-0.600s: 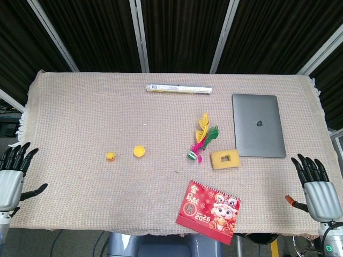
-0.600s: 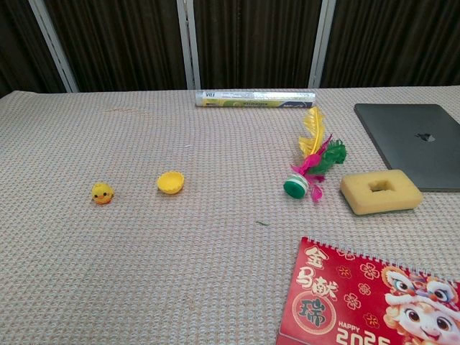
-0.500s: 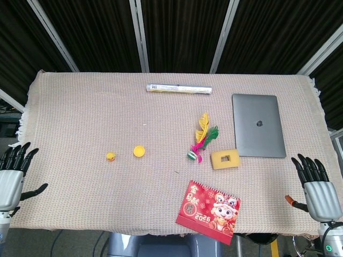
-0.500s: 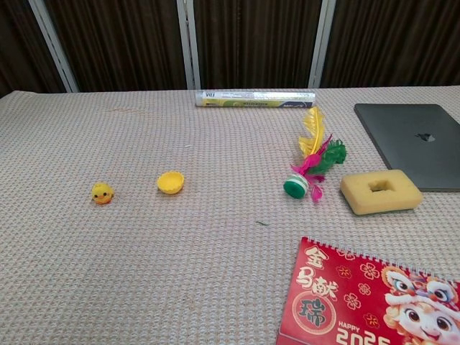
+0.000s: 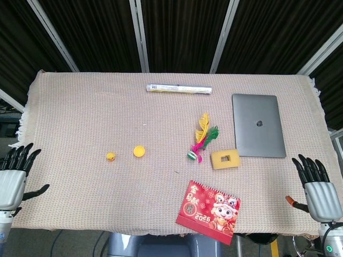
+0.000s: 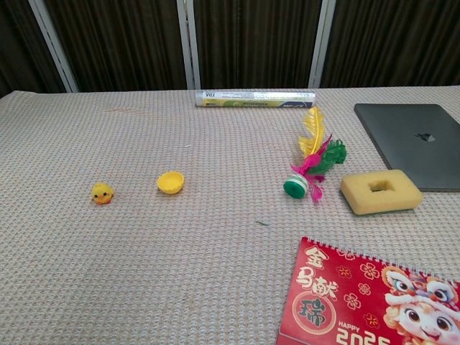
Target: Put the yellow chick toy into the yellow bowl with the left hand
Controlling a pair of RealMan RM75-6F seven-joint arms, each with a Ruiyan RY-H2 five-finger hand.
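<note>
The small yellow chick toy [image 5: 111,157] [image 6: 102,192] sits on the beige table cloth, left of centre. A little to its right lies the small yellow bowl [image 5: 139,151] [image 6: 170,182], standing upright in the chest view. My left hand [image 5: 13,179] hangs at the table's left front edge, far from the chick, fingers spread and holding nothing. My right hand [image 5: 317,189] is at the right front edge, also open and empty. Neither hand shows in the chest view.
A feather shuttlecock [image 5: 202,139], a yellow sponge block [image 5: 225,159], a grey laptop [image 5: 257,125] and a red 2026 calendar [image 5: 209,211] lie to the right. A long tube [image 5: 178,88] lies at the back.
My left hand has dropped slightly lower at the table's left edge. Nothing else has moved.
</note>
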